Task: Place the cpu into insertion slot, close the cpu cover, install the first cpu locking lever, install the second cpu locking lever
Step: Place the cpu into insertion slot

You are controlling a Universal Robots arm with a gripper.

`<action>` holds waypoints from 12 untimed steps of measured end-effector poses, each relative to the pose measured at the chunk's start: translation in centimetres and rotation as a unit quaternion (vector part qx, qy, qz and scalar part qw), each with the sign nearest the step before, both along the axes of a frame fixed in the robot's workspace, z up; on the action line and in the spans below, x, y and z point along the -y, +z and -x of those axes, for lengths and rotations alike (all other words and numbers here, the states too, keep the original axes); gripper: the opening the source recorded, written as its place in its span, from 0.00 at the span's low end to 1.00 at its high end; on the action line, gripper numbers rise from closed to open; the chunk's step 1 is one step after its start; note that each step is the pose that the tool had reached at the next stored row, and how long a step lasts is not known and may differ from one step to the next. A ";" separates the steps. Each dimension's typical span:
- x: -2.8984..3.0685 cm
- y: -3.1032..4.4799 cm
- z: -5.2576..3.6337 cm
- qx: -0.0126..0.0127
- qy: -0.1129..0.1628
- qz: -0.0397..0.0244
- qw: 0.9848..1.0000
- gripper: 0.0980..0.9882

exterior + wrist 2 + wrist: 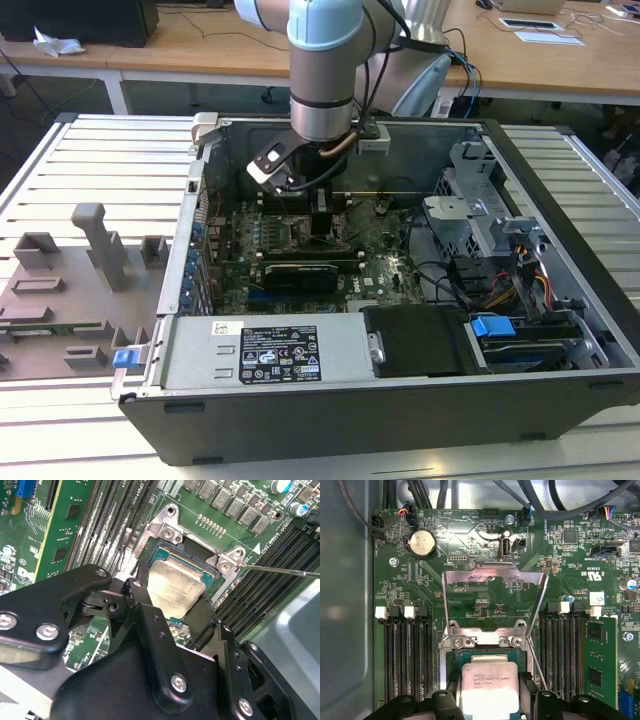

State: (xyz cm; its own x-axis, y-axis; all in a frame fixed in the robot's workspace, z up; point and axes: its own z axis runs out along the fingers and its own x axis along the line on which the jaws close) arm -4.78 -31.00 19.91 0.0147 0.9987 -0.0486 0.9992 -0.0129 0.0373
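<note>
In both wrist views the cpu, a pale silver square chip, sits between my black fingers. My gripper is shut on its two opposite edges. The chip is right over the insertion slot, whose dark rim shows along one side. Whether it rests in the socket I cannot tell. The cpu cover, a silver frame with a large window, stands flipped open behind the socket. A thin locking lever sticks out loose. In the exterior view my gripper reaches down into the computer case.
Long black memory slots flank the socket on both sides, and a green memory card stands in one. A coin battery and cables lie beyond the cover. A power supply and drive cage crowd the case. Grey fixtures stand on the table.
</note>
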 end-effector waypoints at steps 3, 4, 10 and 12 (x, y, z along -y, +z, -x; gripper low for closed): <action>0.00 -0.06 0.00 0.000 0.000 0.000 1.000 0.50; 0.00 -0.07 0.00 0.000 0.000 0.000 1.000 0.50; 0.00 -0.09 0.00 0.000 0.000 0.000 1.000 0.59; -0.01 -0.07 0.00 0.000 0.000 0.000 1.000 0.59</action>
State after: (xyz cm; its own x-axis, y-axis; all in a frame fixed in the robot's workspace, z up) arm -4.78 -30.99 19.84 0.0147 0.9987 -0.0483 0.9992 -0.0129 0.0375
